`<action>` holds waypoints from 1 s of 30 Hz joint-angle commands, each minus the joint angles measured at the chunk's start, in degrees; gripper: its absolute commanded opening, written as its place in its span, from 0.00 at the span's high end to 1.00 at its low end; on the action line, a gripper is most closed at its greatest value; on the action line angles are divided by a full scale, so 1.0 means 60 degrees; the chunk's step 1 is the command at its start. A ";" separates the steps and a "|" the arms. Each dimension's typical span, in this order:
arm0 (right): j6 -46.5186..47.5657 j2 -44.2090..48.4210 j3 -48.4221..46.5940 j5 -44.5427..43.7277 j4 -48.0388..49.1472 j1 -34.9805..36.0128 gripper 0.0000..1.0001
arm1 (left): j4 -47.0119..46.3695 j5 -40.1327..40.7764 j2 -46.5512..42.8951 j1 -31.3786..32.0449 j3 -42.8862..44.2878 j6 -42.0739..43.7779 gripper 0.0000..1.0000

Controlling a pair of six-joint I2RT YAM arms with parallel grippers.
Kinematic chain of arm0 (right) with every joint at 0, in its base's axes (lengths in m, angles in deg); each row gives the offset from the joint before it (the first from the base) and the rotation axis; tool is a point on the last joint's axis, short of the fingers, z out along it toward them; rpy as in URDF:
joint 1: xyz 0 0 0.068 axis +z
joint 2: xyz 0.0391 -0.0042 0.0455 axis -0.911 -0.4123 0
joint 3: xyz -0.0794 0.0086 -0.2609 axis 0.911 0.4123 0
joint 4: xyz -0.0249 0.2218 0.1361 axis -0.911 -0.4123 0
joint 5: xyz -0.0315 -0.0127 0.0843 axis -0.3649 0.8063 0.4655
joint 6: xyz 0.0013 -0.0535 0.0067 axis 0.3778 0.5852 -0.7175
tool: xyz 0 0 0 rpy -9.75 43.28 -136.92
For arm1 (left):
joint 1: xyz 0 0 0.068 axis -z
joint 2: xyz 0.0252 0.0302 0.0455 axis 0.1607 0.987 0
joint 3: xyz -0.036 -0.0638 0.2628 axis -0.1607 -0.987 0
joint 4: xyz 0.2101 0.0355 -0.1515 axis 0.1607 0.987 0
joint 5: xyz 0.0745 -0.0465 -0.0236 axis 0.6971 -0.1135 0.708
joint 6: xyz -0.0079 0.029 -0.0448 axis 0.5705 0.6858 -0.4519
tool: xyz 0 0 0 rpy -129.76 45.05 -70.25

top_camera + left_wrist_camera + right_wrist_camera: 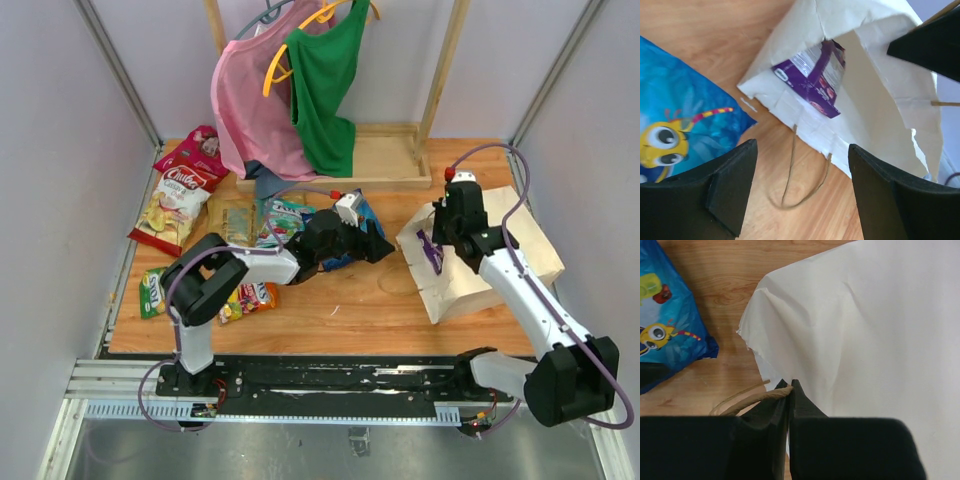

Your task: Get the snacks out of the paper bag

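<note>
The cream paper bag (500,255) lies on its side at the right, mouth facing left. My right gripper (441,232) is shut on the bag's upper lip and its twisted handle (760,397), holding the mouth open. A purple snack packet (431,250) stands in the mouth and also shows in the left wrist view (815,80). My left gripper (385,246) is open and empty just left of the mouth, over the lower handle loop (790,192). A blue packet (352,240) lies under the left arm. The bag takes up the middle and right of the right wrist view (865,315).
Several packets lie at the left: red (195,150), a white and red one (176,205), teal (285,215), green (152,290), orange (248,298). A pink garment (255,100) and a green one (325,90) hang over the wooden rack base (385,160) at the back.
</note>
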 commanded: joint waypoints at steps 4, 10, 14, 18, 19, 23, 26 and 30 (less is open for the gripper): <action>0.0731 0.0634 0.0162 0.2560 0.0634 -0.0098 0.97 | -0.1970 -0.1272 0.0847 0.0124 0.0244 -0.1448 0.24; 0.1145 0.1373 0.0909 0.4086 0.1838 -0.0121 0.98 | -0.1688 -0.0717 0.0730 0.0320 0.0195 -0.1256 0.24; 0.1129 0.1623 0.1065 0.4923 0.2150 -0.0228 0.98 | -0.1527 -0.0375 0.0972 0.0527 0.0345 -0.1425 0.24; 0.1051 0.1535 0.0972 0.4825 0.1918 -0.0286 0.98 | -0.0935 0.0433 0.1262 0.0904 0.0712 -0.1256 0.24; 0.1037 0.1468 0.0922 0.4769 0.1854 -0.0275 0.98 | -0.0790 0.0637 0.1377 0.0985 0.0881 -0.1202 0.24; 0.0933 0.1230 0.0668 0.4282 0.1469 -0.0287 0.98 | -0.0159 0.1212 0.1951 0.1158 0.1399 -0.1062 0.24; 0.0850 0.1077 0.0529 0.3459 0.0879 -0.0276 0.98 | 0.0200 0.1470 0.2263 0.1179 0.1588 -0.0978 0.25; 0.0738 0.0960 0.0515 0.2458 0.0381 -0.0286 0.98 | 0.0563 0.1729 0.2471 0.1177 0.1639 -0.0916 0.27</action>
